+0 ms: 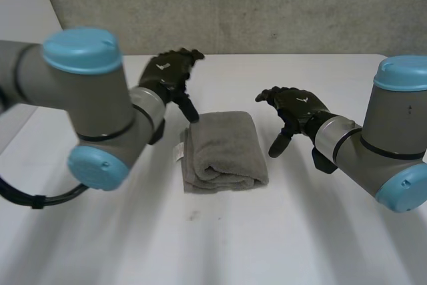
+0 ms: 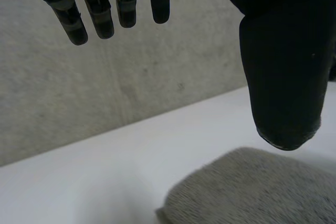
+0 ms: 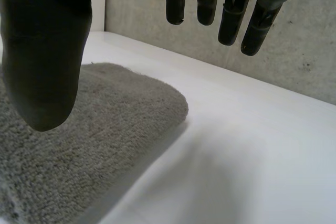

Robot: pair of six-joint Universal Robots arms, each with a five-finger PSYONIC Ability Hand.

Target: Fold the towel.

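I see the towel (image 1: 223,151) lying folded in a compact bundle mid-tabletop (image 1: 267,231), my left robot hand (image 1: 170,75) above its far left corner and right robot hand (image 1: 293,108) beside its right edge, both spread and empty, flanking it, I judge, because the fold looks done.

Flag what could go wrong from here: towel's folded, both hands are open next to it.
1. The thumb of the left hand hangs close over the far left corner of the towel; a sideways move could snag it and pull the fold open.
2. The thumb of the right hand points down beside the towel's right edge; swinging inward might shove the towel.
3. The towel's near end looks loosely rolled; its layers may slump apart.
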